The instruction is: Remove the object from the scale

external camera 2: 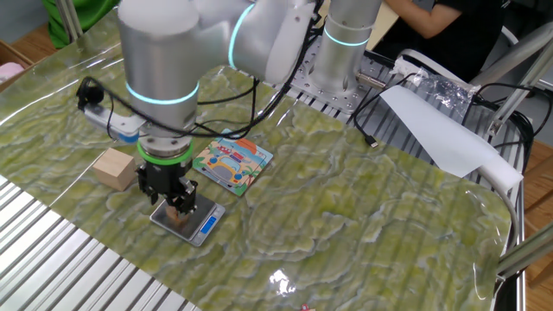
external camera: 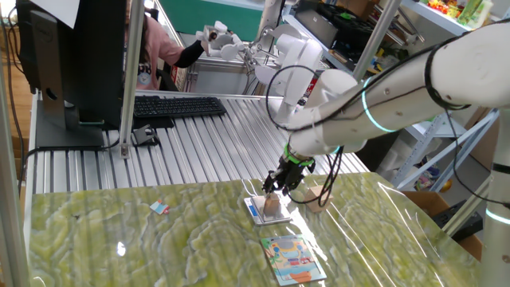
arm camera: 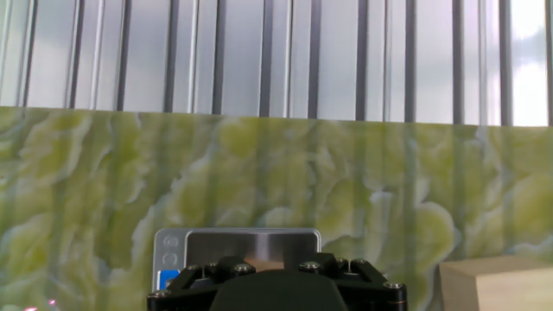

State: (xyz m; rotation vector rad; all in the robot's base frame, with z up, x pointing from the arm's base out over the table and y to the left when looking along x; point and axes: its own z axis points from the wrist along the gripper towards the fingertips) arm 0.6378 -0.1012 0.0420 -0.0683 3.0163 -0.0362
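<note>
The hand (external camera 2: 180,206) is low over the scale (external camera 2: 188,221) on the green table (external camera 2: 363,216). The little wooden cube (external camera: 273,205) sits on the scale's plate, right at the fingers. I cannot tell if they are squeezing it. Best to grip the cube snugly, then lift straight up so the scale does not slide.

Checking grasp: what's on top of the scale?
A small wooden cube sits on the scale, with the end effector right at it. Contact is hidden.
</note>
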